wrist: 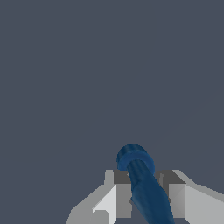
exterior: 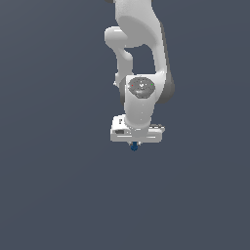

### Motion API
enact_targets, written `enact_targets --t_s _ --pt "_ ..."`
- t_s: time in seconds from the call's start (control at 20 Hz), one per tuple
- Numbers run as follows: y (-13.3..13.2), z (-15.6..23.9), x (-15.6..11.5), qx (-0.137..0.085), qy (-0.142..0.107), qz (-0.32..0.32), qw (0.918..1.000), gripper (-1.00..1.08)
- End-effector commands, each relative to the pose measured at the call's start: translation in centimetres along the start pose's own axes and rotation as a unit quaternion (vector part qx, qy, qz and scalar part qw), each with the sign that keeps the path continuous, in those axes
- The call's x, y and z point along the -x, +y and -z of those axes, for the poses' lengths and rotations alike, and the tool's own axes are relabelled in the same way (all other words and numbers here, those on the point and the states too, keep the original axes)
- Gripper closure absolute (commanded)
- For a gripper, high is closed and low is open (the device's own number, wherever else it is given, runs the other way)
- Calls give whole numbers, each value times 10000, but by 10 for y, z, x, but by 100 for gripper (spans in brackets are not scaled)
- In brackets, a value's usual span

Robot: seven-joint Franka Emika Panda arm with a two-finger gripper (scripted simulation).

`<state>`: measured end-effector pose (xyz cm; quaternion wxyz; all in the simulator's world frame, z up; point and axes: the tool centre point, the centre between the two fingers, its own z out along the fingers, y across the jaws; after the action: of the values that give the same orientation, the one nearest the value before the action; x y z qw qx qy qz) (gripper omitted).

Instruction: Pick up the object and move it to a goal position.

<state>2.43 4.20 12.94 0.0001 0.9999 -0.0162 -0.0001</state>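
Although small, the dark blue object [wrist: 142, 186] sits clamped between my gripper's [wrist: 142, 197] fingers [wrist: 120, 199], its flanged end projecting just beyond the tips. I judge it light, rigid and smooth, so liable to pivot; the shaft is the proper hold. Beneath the gripper, I see only plain grey ground [exterior: 58, 195].

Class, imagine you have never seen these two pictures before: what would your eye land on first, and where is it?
First comes the white robot arm, reaching down the middle of the exterior view against a plain grey-blue background. Next is the dark blue object, a tiny piece poking out just below the gripper. In the wrist view that same piece looms large: a rounded blue rod with a thicker end, clamped between the two pale fingers.
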Motion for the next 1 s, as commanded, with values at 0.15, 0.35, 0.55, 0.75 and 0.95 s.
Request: enact_targets --t_s 0.15,0.35,0.55,0.75,0.95 --pt "-17 50 -21 0 1 0 10000 108" --pt "-28 85 -36 0 1 0 10000 108" --pt "-38 114 -50 0 1 0 10000 108" --pt "-47 140 -62 0 1 0 10000 108" --pt "-54 161 -72 0 1 0 10000 108"
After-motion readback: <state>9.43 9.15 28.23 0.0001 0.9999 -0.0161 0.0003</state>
